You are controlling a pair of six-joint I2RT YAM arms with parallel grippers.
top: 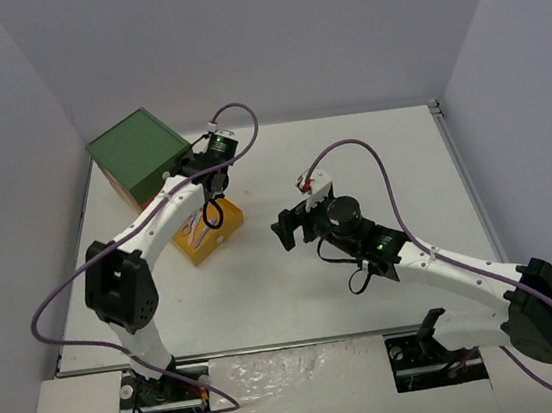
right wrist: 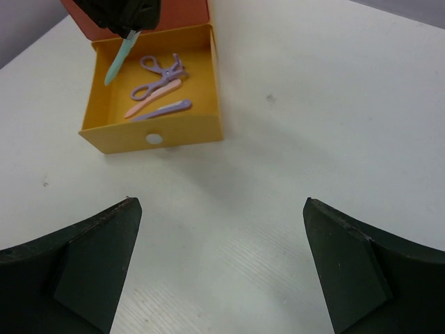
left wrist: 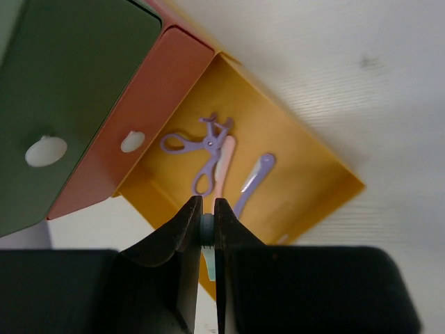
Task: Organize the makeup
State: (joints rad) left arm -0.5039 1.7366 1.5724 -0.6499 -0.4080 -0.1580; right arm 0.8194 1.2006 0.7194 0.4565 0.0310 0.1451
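My left gripper [left wrist: 205, 209] is shut on a thin teal tool [right wrist: 119, 58] and holds it tilted above the pulled-out yellow drawer [right wrist: 151, 137], near its back left corner. In the drawer lie a purple scissor-like tool [left wrist: 205, 149], a pink stick [left wrist: 222, 167] and a purple stick [left wrist: 254, 182]. The drawer also shows in the top view [top: 199, 248], with the left gripper [top: 215, 186] over it. My right gripper [right wrist: 219, 209] is open and empty above bare table, to the right of the drawer; it also shows in the top view [top: 284, 229]. No sponges or dark sticks are in view.
The green-topped drawer box [top: 136, 151] stands at the back left; its green [left wrist: 45, 151] and orange [left wrist: 132, 141] drawer fronts are shut, each with a white knob. White table [top: 393, 172] lies to the right, bounded by grey walls.
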